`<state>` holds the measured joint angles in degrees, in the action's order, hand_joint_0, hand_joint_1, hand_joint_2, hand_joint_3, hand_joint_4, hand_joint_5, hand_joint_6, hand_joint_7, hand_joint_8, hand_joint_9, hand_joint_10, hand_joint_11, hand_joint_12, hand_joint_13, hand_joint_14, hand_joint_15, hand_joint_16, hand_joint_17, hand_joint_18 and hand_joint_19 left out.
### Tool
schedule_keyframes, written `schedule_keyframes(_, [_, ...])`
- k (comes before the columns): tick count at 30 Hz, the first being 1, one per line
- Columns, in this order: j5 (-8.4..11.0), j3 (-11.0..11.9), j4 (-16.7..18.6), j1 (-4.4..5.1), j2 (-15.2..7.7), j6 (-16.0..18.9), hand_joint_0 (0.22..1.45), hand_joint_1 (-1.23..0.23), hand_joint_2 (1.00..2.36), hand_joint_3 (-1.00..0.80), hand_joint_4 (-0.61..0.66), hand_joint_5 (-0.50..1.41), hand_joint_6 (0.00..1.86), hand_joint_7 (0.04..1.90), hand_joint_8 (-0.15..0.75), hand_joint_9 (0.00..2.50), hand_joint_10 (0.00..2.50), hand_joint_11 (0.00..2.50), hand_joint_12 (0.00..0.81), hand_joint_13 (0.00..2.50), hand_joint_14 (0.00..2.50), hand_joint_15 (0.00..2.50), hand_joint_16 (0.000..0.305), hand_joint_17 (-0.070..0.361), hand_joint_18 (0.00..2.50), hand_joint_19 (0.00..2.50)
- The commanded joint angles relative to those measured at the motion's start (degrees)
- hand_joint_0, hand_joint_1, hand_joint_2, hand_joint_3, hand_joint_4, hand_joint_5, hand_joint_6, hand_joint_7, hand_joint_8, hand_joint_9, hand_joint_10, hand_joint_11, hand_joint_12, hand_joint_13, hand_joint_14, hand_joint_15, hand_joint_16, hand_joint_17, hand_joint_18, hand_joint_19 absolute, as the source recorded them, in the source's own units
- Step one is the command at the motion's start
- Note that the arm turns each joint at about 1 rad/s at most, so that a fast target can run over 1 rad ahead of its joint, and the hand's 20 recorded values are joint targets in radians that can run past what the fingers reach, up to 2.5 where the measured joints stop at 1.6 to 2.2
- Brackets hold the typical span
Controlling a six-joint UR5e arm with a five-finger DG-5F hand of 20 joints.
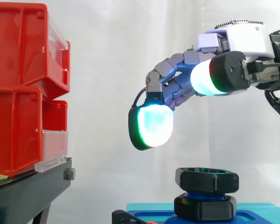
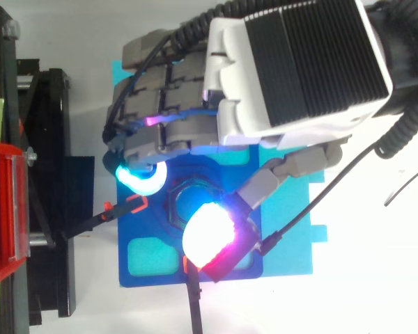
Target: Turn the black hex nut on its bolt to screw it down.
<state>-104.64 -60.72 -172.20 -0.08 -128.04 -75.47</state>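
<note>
The hand (image 1: 238,42) hangs in the air above the work with its grey, segmented fingers (image 1: 151,126) bent in a loose claw, spread apart and gripping nothing. From the side, the lowest glowing pad is a fat rounded cushion, cyan-white in a black rim. There is clear space between it and the black hex nut (image 1: 206,179) underneath.

The nut is matt and chunky with softened corners, and it sits high on a blue bolt (image 1: 201,194). A second black hex piece (image 1: 205,207) lies below it, against the blue plate (image 2: 134,236). To the left, glossy red bins (image 1: 18,84) with clear front lips are stacked on a black stand (image 1: 28,191).

The top view gives the layout that the side view hides. One cyan pad curls in at the nut's left and a pink-red pad sits at its lower right, so the two flank the bolt. The plate shows as a dark blue square with rounded recesses, lying on a flat cyan sheet (image 2: 292,236) on the white counter (image 2: 376,278). From above, the back of the hand is a ribbed black panel in a white shell
</note>
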Motion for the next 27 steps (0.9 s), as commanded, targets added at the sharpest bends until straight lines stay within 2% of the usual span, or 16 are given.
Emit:
schedule_keyframes(1, [1.45,-0.01,0.11,1.23,0.07,0.06,0.47,-0.32,1.00,-0.50,0.32,-0.18,0.57,0.94,0.339,0.62,0.01,0.41,0.348,0.68,0.01,0.16,0.040,0.090,0.53,0.11])
schedule_keyframes(3, [2.42,-0.01,0.46,1.84,-0.02,0.14,0.47,-0.32,1.00,-0.50,0.32,-0.18,0.56,0.96,0.339,0.63,0.01,0.41,0.349,0.68,0.00,0.16,0.040,0.090,0.53,0.11])
schedule_keyframes(4, [2.42,-0.01,0.46,1.84,-0.02,0.14,0.47,-0.32,1.00,-0.50,0.32,-0.18,0.56,0.97,0.339,0.63,0.01,0.40,0.348,0.68,0.00,0.16,0.040,0.090,0.53,0.12])
schedule_keyframes(5, [2.95,-0.01,0.81,2.28,-0.02,0.14,0.47,-0.32,1.00,-0.50,0.32,-0.18,0.55,0.97,0.338,0.63,0.01,0.40,0.348,0.68,0.00,0.16,0.040,0.090,0.53,0.11])
schedule_keyframes(9, [3.65,-0.19,2.13,3.07,-0.02,0.14,0.47,-0.32,1.00,-0.50,0.32,-0.18,0.55,0.99,0.339,0.63,0.01,0.41,0.349,0.68,0.00,0.16,0.040,0.091,0.53,0.11])
schedule_keyframes(13, [4.27,-3.09,4.07,3.77,-0.02,0.14,0.47,-0.32,1.00,-0.50,0.32,-0.18,0.54,1.00,0.341,0.63,0.01,0.41,0.350,0.68,0.00,0.16,0.040,0.091,0.53,0.11])
schedule_keyframes(15, [4.97,-4.14,6.53,4.13,-0.02,0.32,0.47,-0.32,1.00,-0.50,0.32,-0.17,0.54,1.00,0.341,0.64,0.01,0.41,0.350,0.68,0.00,0.16,0.040,0.091,0.53,0.11])
schedule_keyframes(25, [5.06,-4.41,6.26,4.21,-0.02,0.50,0.47,-0.32,1.00,-0.50,0.32,-0.17,0.54,1.01,0.341,0.64,0.01,0.41,0.350,0.68,0.00,0.16,0.040,0.091,0.54,0.11])
schedule_keyframes(27, [4.79,-4.58,6.18,3.77,-0.02,0.50,0.47,-0.32,1.00,-0.50,0.32,-0.17,0.54,1.01,0.341,0.64,0.01,0.41,0.350,0.68,0.00,0.15,0.040,0.091,0.54,0.11])
